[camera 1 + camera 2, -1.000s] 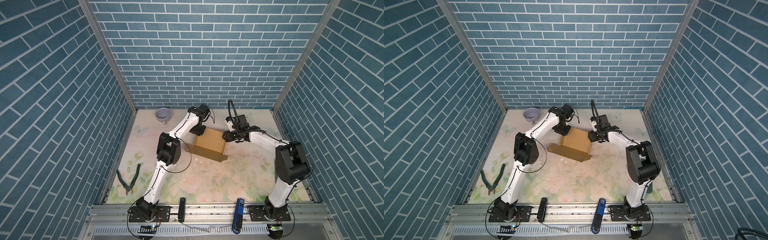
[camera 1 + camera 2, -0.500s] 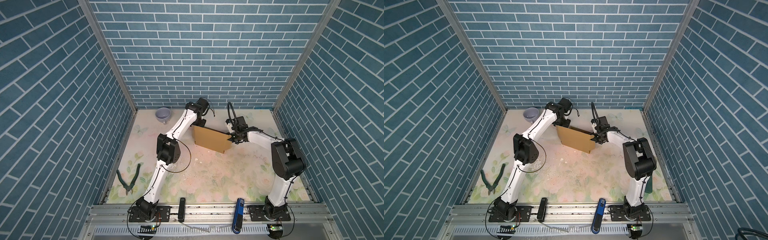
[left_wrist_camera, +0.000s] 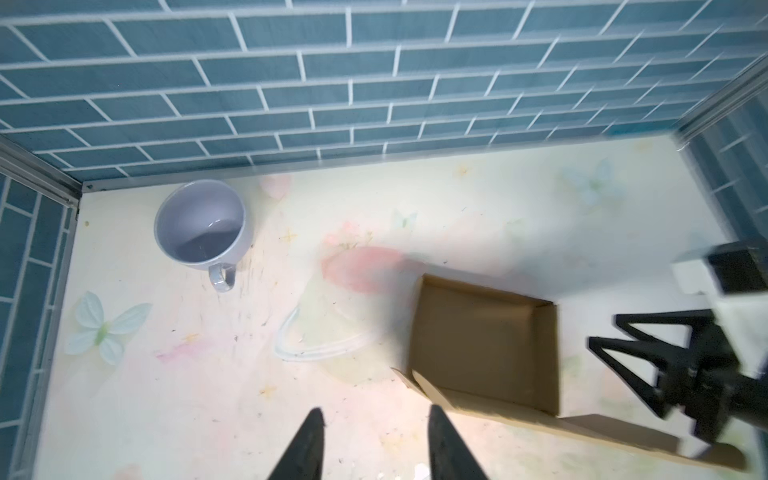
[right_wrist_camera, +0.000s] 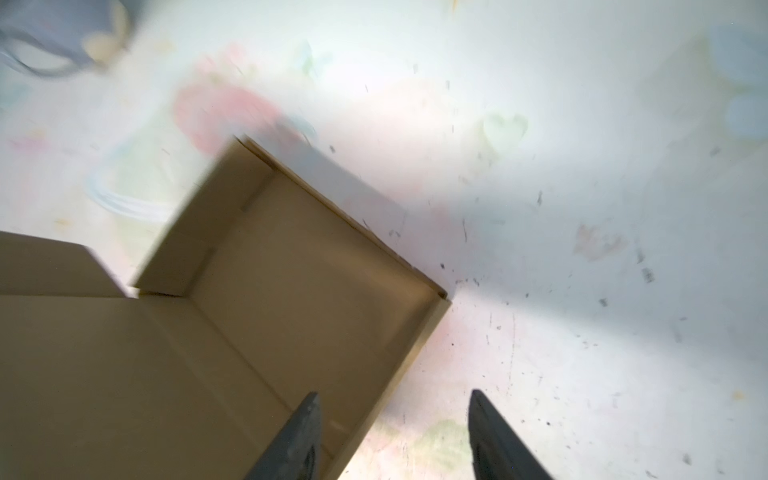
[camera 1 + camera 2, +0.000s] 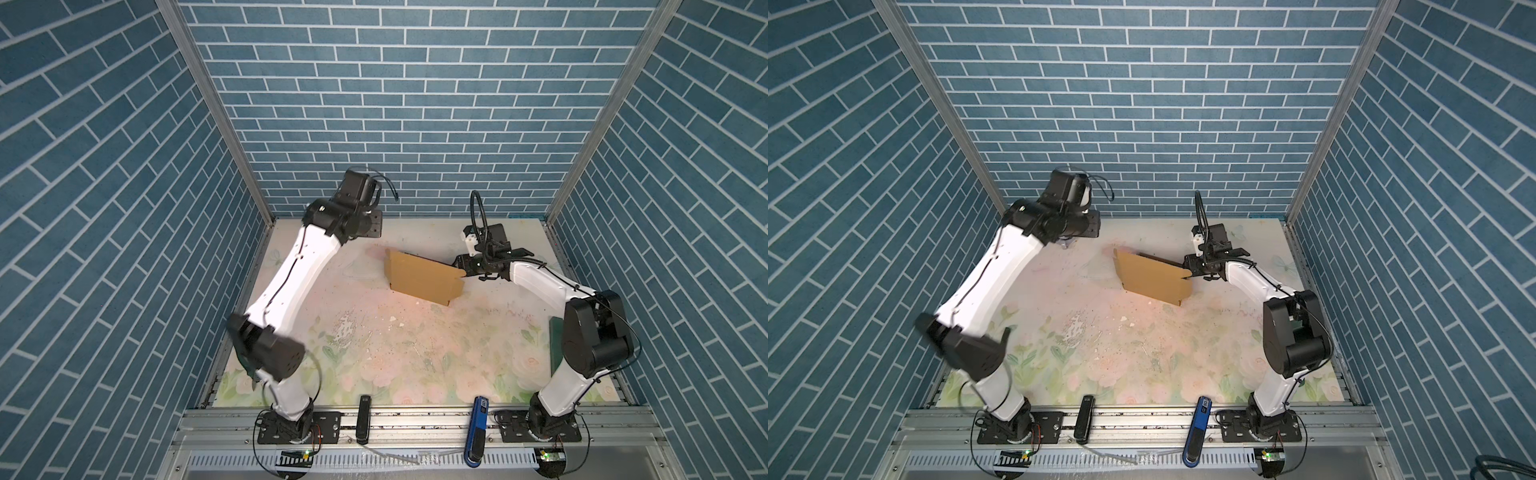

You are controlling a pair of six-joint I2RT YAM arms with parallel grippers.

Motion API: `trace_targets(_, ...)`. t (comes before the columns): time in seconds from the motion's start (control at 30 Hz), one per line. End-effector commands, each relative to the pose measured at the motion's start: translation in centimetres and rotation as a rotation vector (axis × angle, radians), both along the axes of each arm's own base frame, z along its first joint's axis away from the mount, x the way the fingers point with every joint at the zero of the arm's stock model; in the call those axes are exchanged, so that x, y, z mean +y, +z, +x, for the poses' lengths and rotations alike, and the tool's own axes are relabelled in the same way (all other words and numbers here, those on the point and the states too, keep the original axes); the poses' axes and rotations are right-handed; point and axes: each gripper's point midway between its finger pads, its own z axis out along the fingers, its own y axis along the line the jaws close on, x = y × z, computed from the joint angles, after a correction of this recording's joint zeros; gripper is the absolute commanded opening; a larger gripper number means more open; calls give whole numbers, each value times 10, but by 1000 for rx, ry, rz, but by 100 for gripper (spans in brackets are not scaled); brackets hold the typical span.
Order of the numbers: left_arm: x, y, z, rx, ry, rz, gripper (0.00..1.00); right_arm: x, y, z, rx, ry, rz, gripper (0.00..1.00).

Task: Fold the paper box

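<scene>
Paper box [image 5: 420, 277] is sitting on the floral table mat [image 5: 374, 357], in the back half, between the two arms and much closer to the right one. We are reading the fold as well along but unfinished: the tray [image 3: 478, 345] is showing three walls standing around a bare floor in the wrist views, while the lid [image 4: 83, 353] is standing up from the tray's near edge instead of lying over it, and a small side flap [image 4: 41, 266] on the lid is hanging loose, untucked. What we are judging as left: bringing the lid down over the tray and tucking its flaps into the walls. We are noting the tray's mouth facing up and the lid's plain outer face facing the front rail [image 5: 415, 419] in both top views. The long axis is running across the table, left to right, on a slant, with the left end sitting nearer the back wall [image 5: 395, 124] and the right end nearer the front. Right gripper [image 4: 395, 394] is hovering at the box's right-hand end with jaws apart, neither finger inside the tray; blur is stopping us from telling whether either pad is touching cardboard. Left gripper [image 3: 376, 409] is hanging above bare mat off the box's left end, jaws parted to a narrow gap, holding nothing. A pale mug [image 3: 199, 224] is standing well apart, by the back wall.
</scene>
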Motion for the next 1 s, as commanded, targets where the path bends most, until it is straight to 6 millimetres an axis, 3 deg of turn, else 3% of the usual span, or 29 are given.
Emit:
trace_targets(0.0, -6, -35, -30, -15, 96, -109, 37, -1, 37, -1, -22, 6, 90, 50)
trace_targets(0.07, -13, -64, -56, 6, 107, -147, 34, 5, 38, -7, 4, 46, 136, 37)
trace_targets(0.17, -34, -107, -81, 43, 106, -181, 30, 17, 35, -18, 42, 120, 190, 27)
trace_targets(0.23, -48, -133, -87, 60, 108, -183, 29, 21, 27, -24, 73, 148, 209, 24)
trace_targets(0.33, -69, -153, -79, 72, 89, -213, 29, 27, 18, -35, 109, 191, 241, 20)
trace_targets(0.53, -98, -167, -44, 64, 64, -175, 27, 36, 15, -61, 146, 236, 309, 18)
trace_targets(0.77, -112, -172, -8, 46, 55, -177, 27, 46, 2, -90, 186, 268, 286, 16)
trace_targets(0.97, -123, -174, 17, 46, 25, -185, 27, 67, 5, -109, 171, 301, 312, 16)
